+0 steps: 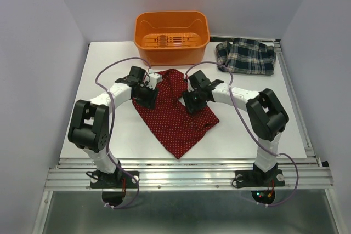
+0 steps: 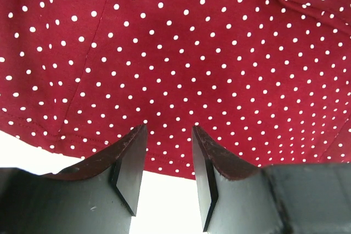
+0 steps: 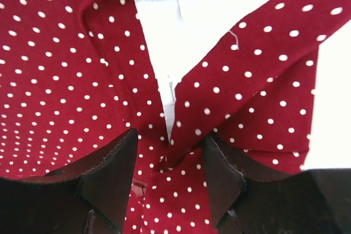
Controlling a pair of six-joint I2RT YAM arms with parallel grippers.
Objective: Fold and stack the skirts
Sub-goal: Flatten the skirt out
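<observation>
Left tool (image 2: 169,134) over red skirt (image 2: 181,47)

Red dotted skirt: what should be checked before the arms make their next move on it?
1. Left end effector open at the red skirt's edge: ok.
2. Right end effector open over a fold: ok.
3. Red skirt lying flat: not ok, creased, pale lining showing.
4. Plaid skirt away from both arms: ok.
5. Orange bin clear of the red skirt: ok.
</observation>
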